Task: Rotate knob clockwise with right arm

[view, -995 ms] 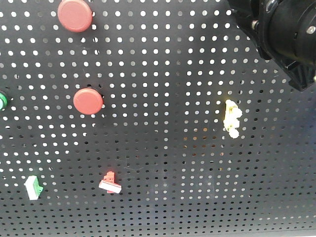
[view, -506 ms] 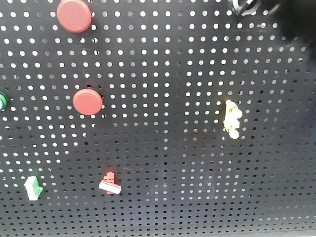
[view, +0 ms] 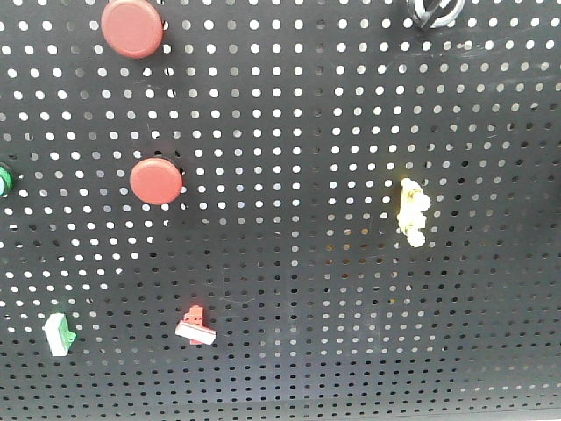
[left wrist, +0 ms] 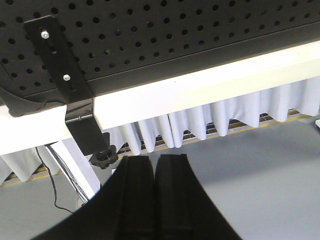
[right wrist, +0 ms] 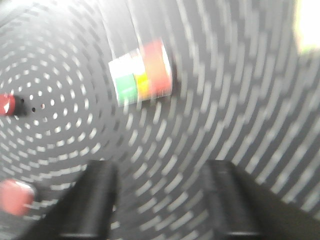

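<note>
The knob (view: 436, 10) is a small black round part with a silver-white ring and a bar across it, cut off by the top edge of the front view on the black pegboard (view: 289, 263). The right arm is out of the front view. In the blurred right wrist view my right gripper (right wrist: 160, 172) stands open with only pegboard holes between its fingers; the knob does not show there. My left gripper (left wrist: 154, 162) is shut with nothing in it, hanging below the board's white lower rail (left wrist: 210, 90).
Two red buttons (view: 131, 27) (view: 156, 181), a yellow lumpy peg (view: 412, 213), a red-white clip (view: 196, 326), a green-white clip (view: 60, 334) and a green part (view: 4, 179) are fixed to the board. A red, yellow and green block (right wrist: 142, 72) shows blurred in the right wrist view.
The right arm, which covered the top right corner a second ago, has drawn out of the front view and uncovered the knob. The right wrist view is smeared by turning motion.
</note>
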